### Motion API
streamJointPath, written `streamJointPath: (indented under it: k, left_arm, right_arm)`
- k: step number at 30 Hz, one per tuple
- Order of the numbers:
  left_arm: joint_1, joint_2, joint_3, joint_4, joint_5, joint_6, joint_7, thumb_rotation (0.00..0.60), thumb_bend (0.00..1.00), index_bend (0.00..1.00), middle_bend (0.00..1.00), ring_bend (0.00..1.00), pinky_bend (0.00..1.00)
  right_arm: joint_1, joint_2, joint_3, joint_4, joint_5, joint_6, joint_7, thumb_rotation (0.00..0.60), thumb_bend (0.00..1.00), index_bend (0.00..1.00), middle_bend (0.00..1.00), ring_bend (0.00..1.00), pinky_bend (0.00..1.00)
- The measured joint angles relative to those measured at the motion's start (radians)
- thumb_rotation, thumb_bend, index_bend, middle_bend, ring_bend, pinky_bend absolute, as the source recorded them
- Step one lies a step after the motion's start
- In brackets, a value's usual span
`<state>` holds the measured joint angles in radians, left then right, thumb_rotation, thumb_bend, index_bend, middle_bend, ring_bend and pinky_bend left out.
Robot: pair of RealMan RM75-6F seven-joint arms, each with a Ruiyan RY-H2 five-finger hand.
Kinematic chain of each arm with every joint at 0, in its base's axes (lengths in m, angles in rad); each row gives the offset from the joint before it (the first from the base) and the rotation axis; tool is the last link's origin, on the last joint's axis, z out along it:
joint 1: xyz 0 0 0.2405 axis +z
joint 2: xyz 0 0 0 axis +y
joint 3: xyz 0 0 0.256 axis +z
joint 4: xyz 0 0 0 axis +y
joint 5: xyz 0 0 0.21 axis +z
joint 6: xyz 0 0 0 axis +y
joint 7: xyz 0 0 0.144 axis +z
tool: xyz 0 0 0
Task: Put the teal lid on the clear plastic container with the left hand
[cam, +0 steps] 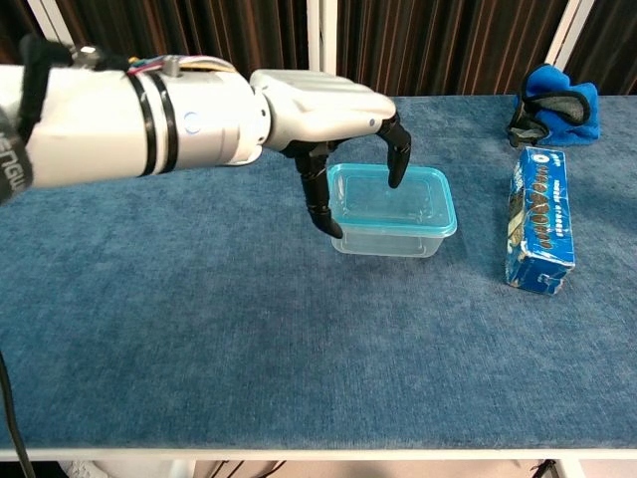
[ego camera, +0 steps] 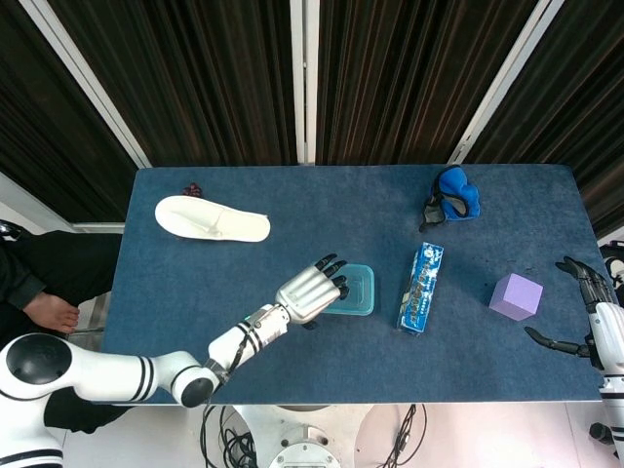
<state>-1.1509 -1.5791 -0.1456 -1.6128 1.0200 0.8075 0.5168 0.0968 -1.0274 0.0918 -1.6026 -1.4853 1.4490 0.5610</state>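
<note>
The clear plastic container point(cam: 390, 227) stands mid-table with the teal lid point(cam: 392, 195) lying flat on its rim; the head view also shows the container point(ego camera: 355, 290). My left hand point(cam: 323, 108) hovers over the container's left end with its fingers spread and nothing in its grasp. One fingertip point(cam: 395, 175) points down just above the lid, and the thumb point(cam: 320, 207) hangs beside the container's left wall. From the head camera, the left hand point(ego camera: 310, 291) covers the container's left part. My right hand point(ego camera: 588, 310) is open, over the table's right edge.
A blue-and-white box point(cam: 542, 221) lies right of the container. A blue cloth item point(cam: 553, 103) sits at the back right. A purple cube point(ego camera: 516, 295) rests near the right edge. A white insole point(ego camera: 212, 218) and a small dark object point(ego camera: 192, 189) lie at the back left.
</note>
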Motion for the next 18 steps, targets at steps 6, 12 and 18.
streamJointPath:
  k: [6, 12, 18]
  left_arm:
    - [0.056, -0.011, 0.047, 0.1, 0.197, -0.01, -0.146, 0.6, 0.0, 0.37, 0.25, 0.02, 0.02]
    - [0.076, -0.02, 0.075, 0.132, 0.25, -0.01, -0.153, 0.6, 0.0, 0.37, 0.25, 0.02, 0.02]
    - [0.085, -0.035, 0.082, 0.149, 0.262, -0.013, -0.155, 0.6, 0.0, 0.37, 0.25, 0.02, 0.02]
  right_arm:
    - [0.002, -0.001, 0.001, -0.011, -0.002, -0.002, -0.013, 0.6, 0.01, 0.0, 0.13, 0.0, 0.0]
    - [0.002, 0.0, 0.003, -0.02, 0.001, -0.004, -0.024, 0.6, 0.01, 0.0, 0.13, 0.0, 0.0]
    - [0.004, 0.001, 0.004, -0.027, 0.003, -0.007, -0.034, 0.6, 0.01, 0.0, 0.13, 0.0, 0.0]
